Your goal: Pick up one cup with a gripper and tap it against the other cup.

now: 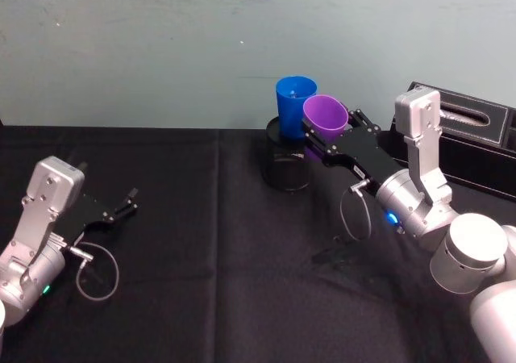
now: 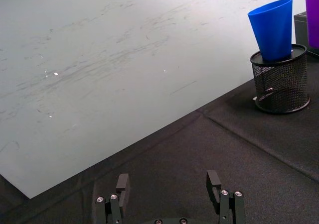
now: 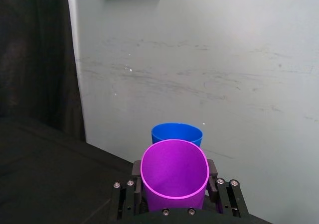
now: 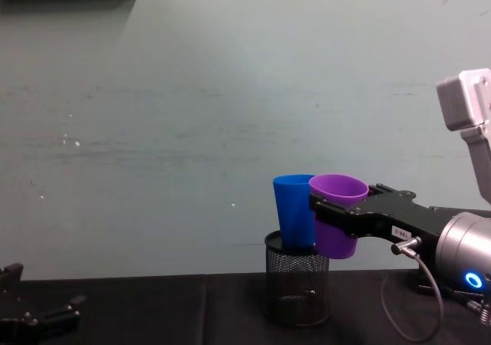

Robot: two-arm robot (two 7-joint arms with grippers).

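Purple cup [image 3: 174,176] sits closest, clamped between the R gripper's [image 1: 329,131] fingers [image 3: 136,176], which press on its opposite sides just below the rim; cup is mouth-up, long axis roughly vertical, held clear of the table [image 1: 201,258]. In head view it's at abt 1 o'clock, w/ the blue cup [image 4: 294,211] directly at its 10 o'clock, i.e. straight ahead of the fingers along the arm's reach line. Chest view puts the purple rim against the blue cup's side near the top: touching or a hair apart, can't tell which. Blue cup stands on the upturned black mesh pen holder [image 4: 295,284], leaning slightly toward 11 o'clock, so it's loose and a hard tap would prob. rock it. R arm is the near one by far; any tap needs only a tiny push fwd toward 10 o'clock. Nothing btwn the two cups. Black box [image 1: 476,129] lies behind the arm at 2 o'clock, out of the path. L gripper [image 2: 168,184] is parked low at 8 o'clock, well apart, fingers spread wide, empty.
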